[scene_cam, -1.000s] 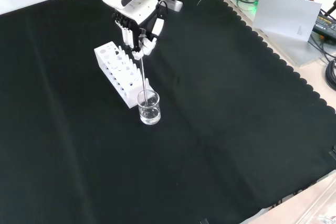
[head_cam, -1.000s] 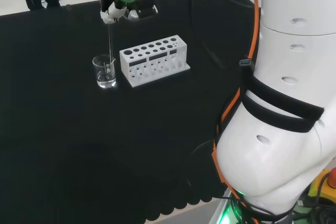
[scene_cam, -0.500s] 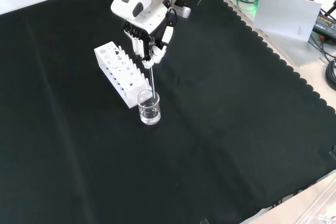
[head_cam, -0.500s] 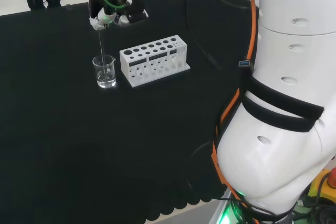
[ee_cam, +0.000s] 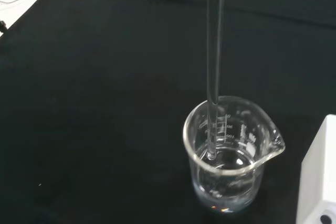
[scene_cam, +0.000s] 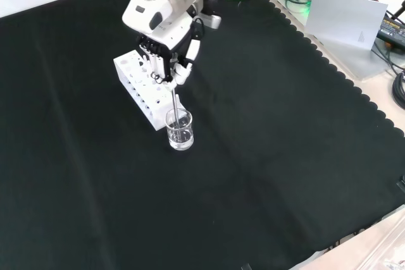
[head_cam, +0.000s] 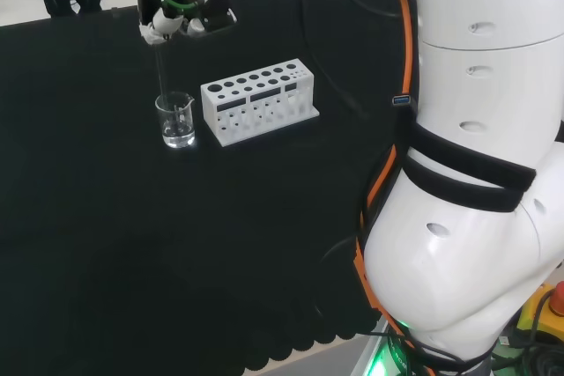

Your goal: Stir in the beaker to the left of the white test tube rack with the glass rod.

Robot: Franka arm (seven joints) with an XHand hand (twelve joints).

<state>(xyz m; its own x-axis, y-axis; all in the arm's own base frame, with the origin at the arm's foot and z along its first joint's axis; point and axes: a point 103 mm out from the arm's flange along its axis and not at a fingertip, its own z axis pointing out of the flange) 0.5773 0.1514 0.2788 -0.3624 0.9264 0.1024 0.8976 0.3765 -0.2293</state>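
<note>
Step in hand, by judgement: stirring. To do it well, the rod tip should circle within the liquid, kept off the glass wall and floor, with the shaft held near upright so the light beaker is neither tipped nor pushed into the rack beside it.

Desk [scene_cam: 285,175]: one, under black cloth.

White test tube rack [head_cam: 258,100]: one, standing just right of the beaker in the head view, apart from it. Its holes appear empty.

Hand [scene_cam: 166,61]: one, poised above the beaker and in front of the rack in the front view. The fingers [scene_cam: 181,71] are curled, pinching the top of the rod.

Beaker [ee_cam: 231,150]: one, clear glass with a pouring lip, upright, holding a shallow pool of clear liquid.

Glass rod [ee_cam: 214,77]: one, hanging near vertical from the hand. The wrist view shows its lower end inside the beaker, close to the wall opposite the spout, at about the liquid surface. Contact with the wall cannot be confirmed.
</note>
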